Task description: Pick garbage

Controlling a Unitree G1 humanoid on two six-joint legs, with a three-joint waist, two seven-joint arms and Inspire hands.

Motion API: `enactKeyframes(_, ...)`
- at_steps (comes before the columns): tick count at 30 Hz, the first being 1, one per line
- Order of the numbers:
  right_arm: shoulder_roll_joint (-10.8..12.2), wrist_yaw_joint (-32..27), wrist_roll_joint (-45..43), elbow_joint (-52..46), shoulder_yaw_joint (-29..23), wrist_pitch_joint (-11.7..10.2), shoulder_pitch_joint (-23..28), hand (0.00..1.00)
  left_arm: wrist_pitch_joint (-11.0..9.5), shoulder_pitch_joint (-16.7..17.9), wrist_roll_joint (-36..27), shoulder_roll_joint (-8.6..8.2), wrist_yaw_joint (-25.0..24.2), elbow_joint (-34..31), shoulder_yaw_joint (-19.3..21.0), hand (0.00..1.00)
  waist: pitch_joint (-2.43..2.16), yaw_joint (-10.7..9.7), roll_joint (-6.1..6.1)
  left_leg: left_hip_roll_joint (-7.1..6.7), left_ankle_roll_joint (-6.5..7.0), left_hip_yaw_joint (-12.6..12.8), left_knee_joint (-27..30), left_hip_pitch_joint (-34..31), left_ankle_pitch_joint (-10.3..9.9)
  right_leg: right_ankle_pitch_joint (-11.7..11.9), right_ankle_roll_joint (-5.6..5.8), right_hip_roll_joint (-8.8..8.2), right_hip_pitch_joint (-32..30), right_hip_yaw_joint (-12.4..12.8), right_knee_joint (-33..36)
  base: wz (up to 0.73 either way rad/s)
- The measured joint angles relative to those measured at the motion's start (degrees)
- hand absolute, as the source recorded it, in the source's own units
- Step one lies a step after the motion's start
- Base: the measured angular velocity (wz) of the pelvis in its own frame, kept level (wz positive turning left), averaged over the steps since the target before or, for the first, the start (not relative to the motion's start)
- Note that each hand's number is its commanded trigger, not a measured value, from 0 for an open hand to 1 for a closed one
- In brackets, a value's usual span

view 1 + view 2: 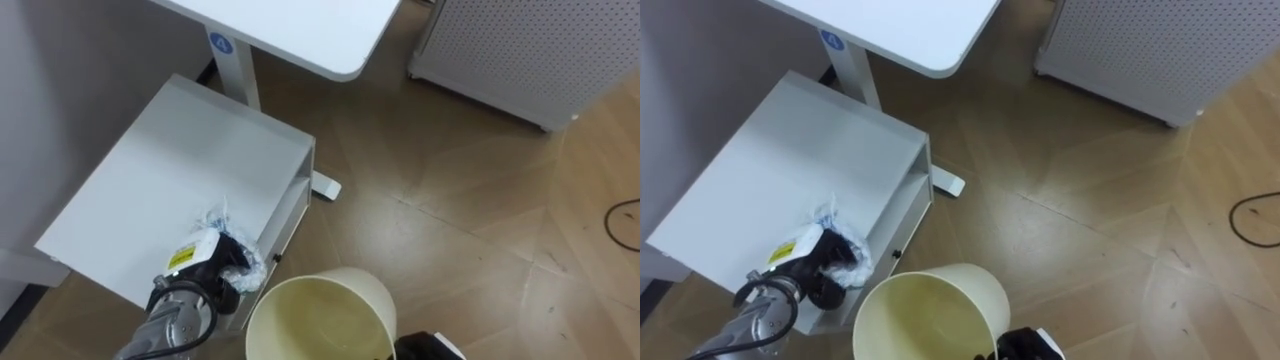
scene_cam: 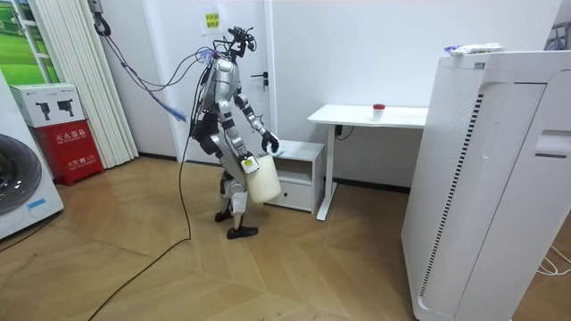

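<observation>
A crumpled clear plastic wrapper lies near the front edge of a low white cabinet (image 1: 180,160). My left hand (image 1: 226,274) rests on it, dark fingers curled into the plastic. A cream waste bin (image 1: 320,318) hangs just right of the cabinet, its mouth facing up. My right hand (image 1: 428,347) sits at the bin's rim and holds it off the floor. In the room view I stand bent toward the cabinet (image 2: 299,152), the bin (image 2: 264,179) at my thigh.
A white desk (image 1: 310,30) stands over the cabinet's far side, its leg and foot (image 1: 325,186) beside it. A white perforated appliance (image 1: 520,50) stands at the back right. A dark cable (image 1: 625,222) lies on the wood floor at the right.
</observation>
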Motion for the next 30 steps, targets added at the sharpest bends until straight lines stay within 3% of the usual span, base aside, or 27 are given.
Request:
enactKeyframes(8, 0.3, 0.0, 0.1, 0.0, 0.1, -0.1, 0.0, 1.0, -0.2, 0.7, -0.3, -0.27, 0.4, -0.3, 0.1, 1.0, -0.07, 0.1, -0.09, 0.09, 0.0, 0.0, 0.1, 0.1, 0.0, 0.1, 0.01, 0.02, 0.3, -0.2, -0.5, -0.01)
enactKeyframes(15, 0.3, -0.7, -0.6, 0.3, 0.6, -1.2, 0.1, 1.0, -2.9, 3.0, -4.8, -0.36, 1.7, -1.6, 0.7, 1.0, -0.08, 0.3, -0.1, 0.03, 0.0, 0.1, 0.1, 0.4, 0.0, 0.1, -0.02, -0.07, 0.3, -0.1, 0.1, 0.0)
enactKeyframes(17, 0.3, -0.5, -0.6, 0.6, 0.5, -1.7, 0.2, 1.0, -4.0, 4.2, -7.0, -1.05, 1.7, -2.6, 1.3, 1.0, -0.17, 0.4, -0.21, -0.05, 0.0, 0.3, 0.1, 0.7, 0.0, 0.1, -0.02, -0.23, 0.3, -0.1, 0.2, -0.03)
enactKeyframes(20, 0.3, -0.1, -0.5, 1.5, 0.0, -2.6, 0.9, 1.0, -4.8, 6.9, -10.7, -1.89, 1.6, -4.7, 2.3, 1.0, -0.91, 1.5, -0.29, -0.09, 0.01, 0.7, 0.0, 0.9, 0.0, 0.1, -0.04, -0.31, 0.4, -0.1, 0.1, -0.07)
enactKeyframes(21, 0.4, -0.1, -0.5, 1.8, -0.3, -2.8, 1.3, 1.0, -5.6, 8.9, -11.8, -1.94, 1.5, -6.5, 2.2, 1.0, -1.25, 2.0, -0.32, -0.08, 0.01, 0.7, -0.1, 0.9, 0.0, 0.1, -0.05, -0.27, 0.4, -0.1, 0.1, 0.0)
enactKeyframes(22, 0.3, 0.0, -0.5, 1.9, -0.4, -2.9, 1.9, 1.0, -6.4, 10.9, -13.7, -2.04, 1.3, -8.0, 2.2, 1.0, -1.96, 2.8, -0.26, -0.1, -0.02, 0.7, -0.3, 1.0, 0.0, 0.2, -0.1, -0.24, 0.4, -0.1, -0.2, -0.03)
enactKeyframes(24, 0.3, 0.4, -0.5, 2.1, -0.5, -3.2, 2.9, 1.0, -6.9, 13.8, -16.8, -2.24, 1.0, -9.9, 2.1, 1.0, -2.49, 3.8, -0.46, -0.07, -0.07, 1.3, -1.1, 2.2, 0.1, 0.2, -0.12, -0.21, 1.3, 0.1, -0.8, -0.09)
enactKeyframes(27, 0.3, 1.1, -0.4, 2.7, -0.6, -3.8, 4.2, 1.0, -7.1, 19.4, -20.3, -2.34, 0.3, -15.1, 2.1, 1.0, -2.87, 5.1, -0.77, -0.94, -0.13, 1.4, -3.2, 4.1, 0.7, 0.2, -0.07, -0.74, 2.7, -0.1, -1.9, 0.01)
enactKeyframes(30, 0.3, 1.5, -0.4, 2.7, -1.0, -4.3, 4.8, 1.0, -7.3, 22.2, -23.2, -2.39, -0.2, -17.5, 2.1, 1.0, -3.1, 6.2, -1.05, -1.86, 0.04, 1.2, -5.0, 4.4, 1.7, 0.3, 0.04, -1.52, 2.6, -0.3, -1.8, 0.13)
